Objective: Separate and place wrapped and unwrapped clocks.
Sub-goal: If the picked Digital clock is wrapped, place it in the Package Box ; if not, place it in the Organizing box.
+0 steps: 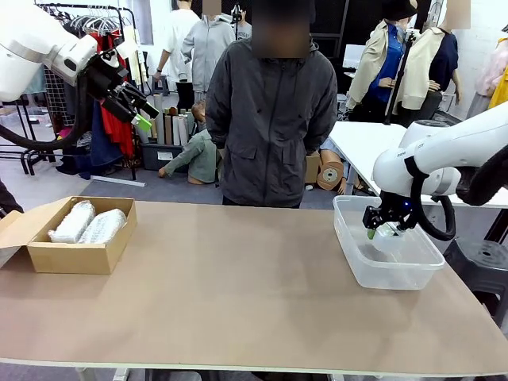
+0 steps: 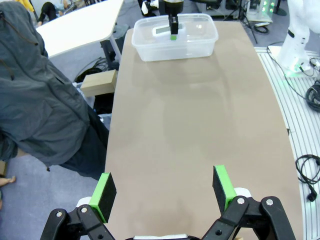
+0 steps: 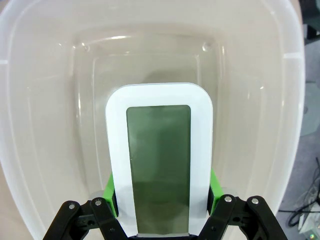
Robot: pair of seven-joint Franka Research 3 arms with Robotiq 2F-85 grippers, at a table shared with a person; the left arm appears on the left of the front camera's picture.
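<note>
The bare clock (image 3: 159, 162) is a white rectangle with rounded corners and a dark grey-green screen covering most of its face. It stands lengthwise between the green pads of the right gripper (image 3: 160, 200), which is pinching it by its long sides near the lower end; the rest of the clock reaches out past the fingertips. It hangs inside the clear plastic tub (image 1: 349, 238) at the right end of the table (image 1: 238, 302), above the tub's bottom.

The two wrapped clocks (image 1: 87, 222), white bundles in crinkly clear plastic, lie side by side in the open cardboard box (image 1: 71, 258) at the left end of the table.

The left gripper (image 2: 164, 192) is raised high above the table's left side, its fingers spread wide with nothing between them.

A person in a dark grey jacket (image 1: 270, 119) stands at the far edge.
</note>
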